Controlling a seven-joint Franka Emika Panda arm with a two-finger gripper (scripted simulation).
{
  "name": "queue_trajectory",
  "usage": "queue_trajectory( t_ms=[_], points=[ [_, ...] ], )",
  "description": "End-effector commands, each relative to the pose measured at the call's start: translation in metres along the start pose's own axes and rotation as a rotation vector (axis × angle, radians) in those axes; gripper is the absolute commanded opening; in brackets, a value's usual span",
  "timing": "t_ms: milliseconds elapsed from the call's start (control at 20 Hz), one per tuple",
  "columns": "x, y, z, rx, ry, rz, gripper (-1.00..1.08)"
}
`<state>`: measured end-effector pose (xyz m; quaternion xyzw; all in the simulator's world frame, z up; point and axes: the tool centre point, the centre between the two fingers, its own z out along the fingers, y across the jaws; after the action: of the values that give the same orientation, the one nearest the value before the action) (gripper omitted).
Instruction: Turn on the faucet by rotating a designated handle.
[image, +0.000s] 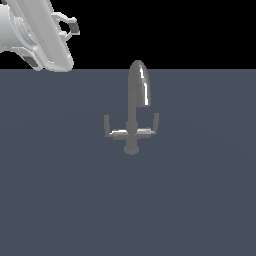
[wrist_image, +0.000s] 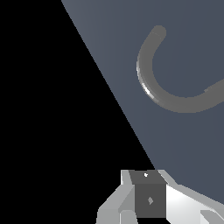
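The faucet (image: 133, 120) stands mid-scene in the exterior view, a grey tap whose arched spout (image: 140, 82) droops toward the view's right. The handle (image: 109, 129) is the L-shaped arm with an upturned tip on the view's left of the stem. A matching arm (image: 152, 127) sits under the spout's tip. My gripper (image: 70, 26) hangs high in the upper left corner, well away from the faucet, and looks closed with nothing between its fingers. The wrist view shows the curved spout (wrist_image: 151, 85) from above and one dark finger pad (wrist_image: 149, 199); the handle is out of that view.
A flat blue-grey floor (image: 200, 200) spreads around the faucet. My white arm link (image: 45, 35) fills the exterior view's upper left corner. Black background lies beyond the floor's far edge.
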<state>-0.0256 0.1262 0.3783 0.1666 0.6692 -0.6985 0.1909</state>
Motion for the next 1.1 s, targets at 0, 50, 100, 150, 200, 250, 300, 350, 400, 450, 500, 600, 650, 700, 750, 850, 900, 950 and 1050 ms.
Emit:
queue_trajectory(
  t_ms=[0, 50, 100, 150, 200, 250, 300, 350, 400, 450, 500, 600, 650, 700, 750, 850, 900, 950, 1050],
  points=[
    [0.002, 0.020, 0.002, 0.015, -0.010, -0.101, -1.00],
    [0.004, 0.028, 0.003, 0.020, -0.013, -0.141, -1.00],
    [0.005, 0.036, 0.004, 0.025, -0.016, -0.181, -1.00],
    [0.007, 0.044, 0.005, 0.030, -0.018, -0.221, -1.00],
    [0.008, 0.052, 0.007, 0.035, -0.021, -0.261, -1.00],
    [0.010, 0.060, 0.008, 0.039, -0.023, -0.301, -1.00],
    [0.012, 0.068, 0.009, 0.043, -0.025, -0.341, -1.00],
    [0.014, 0.076, 0.011, 0.046, -0.027, -0.382, -1.00],
    [0.016, 0.084, 0.012, 0.050, -0.028, -0.422, -1.00],
    [0.018, 0.092, 0.013, 0.053, -0.029, -0.463, -1.00],
    [0.021, 0.100, 0.015, 0.055, -0.031, -0.503, -1.00],
    [0.026, 0.116, 0.018, 0.060, -0.032, -0.584, -1.00],
    [0.029, 0.124, 0.019, 0.061, -0.033, -0.624, -1.00],
    [0.031, 0.132, 0.021, 0.063, -0.033, -0.665, -1.00],
    [0.034, 0.140, 0.022, 0.064, -0.034, -0.705, -1.00],
    [0.041, 0.156, 0.026, 0.065, -0.034, -0.786, -1.00],
    [0.044, 0.163, 0.027, 0.065, -0.035, -0.827, -1.00],
    [0.048, 0.171, 0.029, 0.064, -0.035, -0.866, -1.00],
    [0.054, 0.185, 0.031, 0.062, -0.035, -0.941, -1.00]
  ],
)
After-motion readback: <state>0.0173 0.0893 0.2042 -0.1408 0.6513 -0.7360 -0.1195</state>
